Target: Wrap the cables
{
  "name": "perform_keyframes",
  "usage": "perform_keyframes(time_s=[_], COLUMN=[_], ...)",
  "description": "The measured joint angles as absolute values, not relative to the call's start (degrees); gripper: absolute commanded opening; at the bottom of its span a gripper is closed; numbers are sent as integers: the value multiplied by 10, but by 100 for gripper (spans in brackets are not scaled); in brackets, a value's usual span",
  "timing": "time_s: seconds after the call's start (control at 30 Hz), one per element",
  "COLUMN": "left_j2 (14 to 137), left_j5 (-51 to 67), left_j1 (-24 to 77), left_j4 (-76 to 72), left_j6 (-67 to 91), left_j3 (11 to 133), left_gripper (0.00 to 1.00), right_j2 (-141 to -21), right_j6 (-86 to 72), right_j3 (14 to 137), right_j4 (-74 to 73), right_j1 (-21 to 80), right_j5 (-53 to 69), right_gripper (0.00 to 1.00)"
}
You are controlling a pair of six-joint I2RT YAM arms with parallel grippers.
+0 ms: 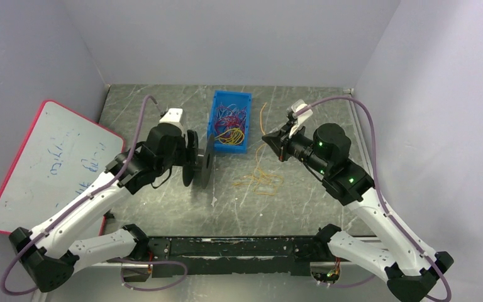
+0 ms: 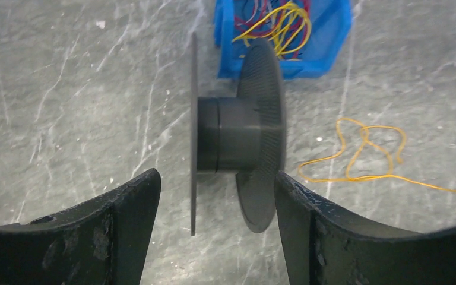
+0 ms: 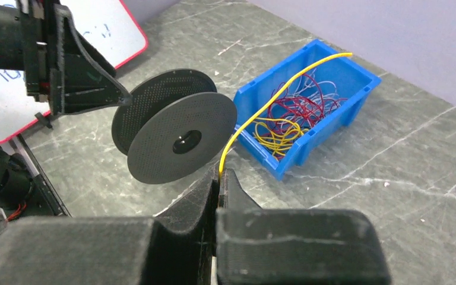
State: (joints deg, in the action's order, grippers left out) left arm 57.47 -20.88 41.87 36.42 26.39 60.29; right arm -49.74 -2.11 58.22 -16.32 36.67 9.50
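A black spool (image 1: 199, 162) stands on its flanges on the table. It also shows in the left wrist view (image 2: 231, 136) and the right wrist view (image 3: 181, 139). My left gripper (image 1: 192, 154) is open, its fingertips (image 2: 145, 196) on either side of the spool's near edge (image 2: 217, 174). My right gripper (image 1: 266, 138) is shut on a thin yellow cable (image 3: 255, 113) that arcs up from its fingertips (image 3: 220, 173) to the right of the blue bin (image 3: 323, 136). The bin (image 1: 212, 119) holds several red, purple and yellow cables (image 1: 229, 123). A loose yellow cable (image 1: 261, 179) lies on the table, also in the left wrist view (image 2: 368, 154).
A red-framed whiteboard (image 1: 56, 163) leans at the left edge of the table. Grey walls close in the back and both sides. The black base rail (image 1: 239, 248) runs along the near edge. Lilac hoses (image 1: 368, 126) loop from both arms.
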Motion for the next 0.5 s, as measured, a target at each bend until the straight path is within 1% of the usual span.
perform_keyframes(time_s=[0.17,0.5], left_j2=[613,672], left_j5=[-236,-264], left_j1=[419,419], left_j4=[387,397], left_j6=[266,266], left_j3=[603,602], left_gripper=[71,48], right_j2=[-508,-533], right_j6=[-23,-25], right_j3=[589,602], right_j4=[-184,-213], right_j1=[367,367], right_j5=[96,124], right_gripper=[0,0])
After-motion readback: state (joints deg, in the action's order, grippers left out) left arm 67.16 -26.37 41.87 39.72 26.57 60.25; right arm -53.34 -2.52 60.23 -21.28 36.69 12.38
